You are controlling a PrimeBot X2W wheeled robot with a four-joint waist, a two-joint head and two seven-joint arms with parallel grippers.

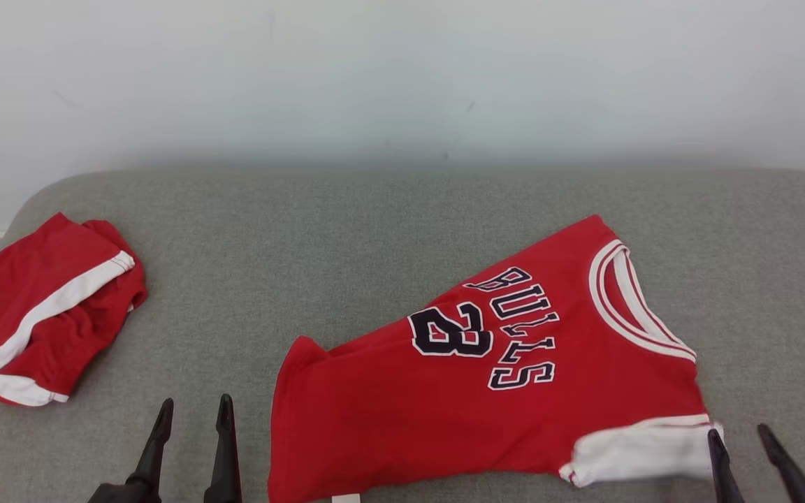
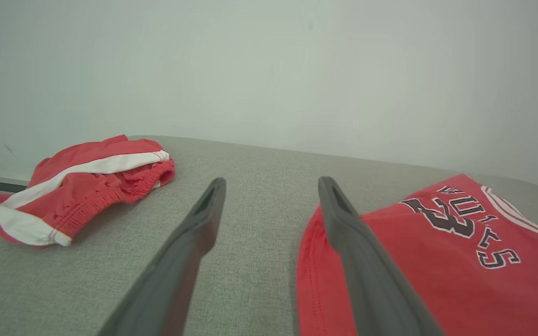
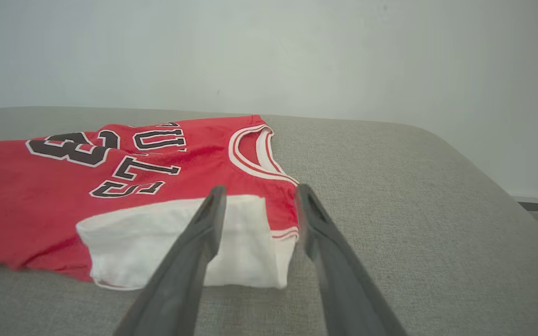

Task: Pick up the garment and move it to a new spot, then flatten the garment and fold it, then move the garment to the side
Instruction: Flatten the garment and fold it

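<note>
My left gripper and right gripper hang spread and empty. Between them lies the red jersey, hem beside my left fingers, white sleeve at my right fingertips, long axis slanting away, collar far-right. Bare grey cushion beyond; red shorts far-left.

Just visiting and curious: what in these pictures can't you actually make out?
- Jersey: near edge and a white tag cut off by the head view's bottom edge.
- Shorts: crumpled; their own folds hide their shape.
- Right gripper: whether its fingers touch the white patch cannot be told in either view.
- Left gripper: base cut off by the head view's bottom edge.
</note>
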